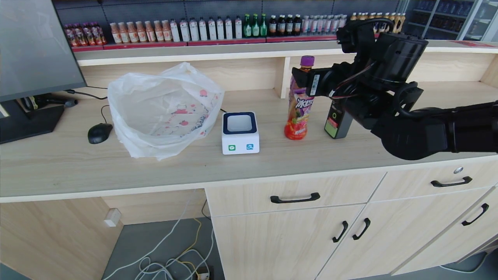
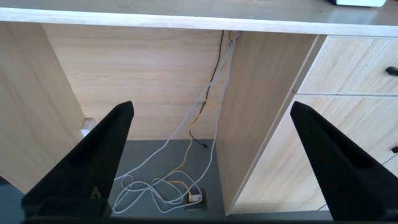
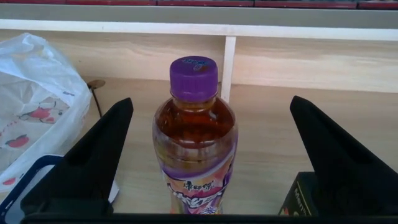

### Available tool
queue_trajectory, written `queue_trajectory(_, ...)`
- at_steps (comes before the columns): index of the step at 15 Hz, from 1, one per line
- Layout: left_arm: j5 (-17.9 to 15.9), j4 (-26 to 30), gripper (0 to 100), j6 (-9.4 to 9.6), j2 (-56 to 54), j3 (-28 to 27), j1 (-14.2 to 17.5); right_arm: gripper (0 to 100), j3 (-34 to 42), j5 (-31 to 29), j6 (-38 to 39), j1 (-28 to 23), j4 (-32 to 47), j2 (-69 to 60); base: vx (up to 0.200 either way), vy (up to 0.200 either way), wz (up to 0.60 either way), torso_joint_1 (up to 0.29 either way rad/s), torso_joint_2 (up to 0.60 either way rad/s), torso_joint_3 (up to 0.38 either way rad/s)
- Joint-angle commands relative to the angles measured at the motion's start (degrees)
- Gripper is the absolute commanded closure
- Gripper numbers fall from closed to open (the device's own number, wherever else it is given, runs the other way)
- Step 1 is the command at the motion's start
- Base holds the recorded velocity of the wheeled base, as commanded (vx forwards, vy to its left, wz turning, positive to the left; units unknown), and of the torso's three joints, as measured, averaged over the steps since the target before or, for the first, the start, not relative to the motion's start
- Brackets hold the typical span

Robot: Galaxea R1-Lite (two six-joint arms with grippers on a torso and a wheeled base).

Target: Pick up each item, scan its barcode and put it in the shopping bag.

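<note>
Item 1, left pincer (image 2: 211, 106): held low, in front of the edge of the desk (image 1: 58, 167), facing the cupboard recess and the floor cables (image 2: 161, 186); fingers spread wide, nothing between them
Item 2, mouse (image 1: 99, 133): on the desk, just left of the bag
Item 3, shopping bag (image 1: 163, 109): white, slumped, mouth open upward; whether it touches the scanner we cannot tell
Item 4, scanner (image 1: 240, 133): white box, window facing up, between bag and bottle
Item 5, bottle (image 1: 298, 103): purple cap, upright on the desk, right of the scanner and just beside a dark box (image 1: 337, 122)
Item 6, right pincer (image 3: 210, 102): spread, one finger on either side of the bottle's shoulder, neither touching it as far as we see

Hazards, in our judgement: the bottle is tall and narrow, so a finger meeting it first on one side could tip it toward the scanner or knock it against the dark box; a pinch this high, on the tapering shoulder, may slip; the limp bag mouth may fold shut at drop-in

Pose: we log the right arm (image 1: 428, 132) entering from the right, forearm low over the desk's front edge, wrist raised and levelled so the pincer points at the bottle's upper part
</note>
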Motion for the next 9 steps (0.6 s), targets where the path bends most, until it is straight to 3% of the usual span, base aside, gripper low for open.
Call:
queue_trajectory(1, 0.0, 0.0, 0, -0.02, -0.02, 0.0, 0.05, 0, -0.4, -0.06, -0.08, 0.11, -0.03, 0.72, 0.0, 0.0, 0.0, 0.0, 0.0, 0.0)
queue_trajectory(9, 0.0, 0.0, 0, -0.02, -0.02, 0.0, 0.05, 0, -2.86, -0.24, 0.01, 0.03, -0.11, 3.79, 0.0, 0.0, 0.0, 0.0, 0.0, 0.0)
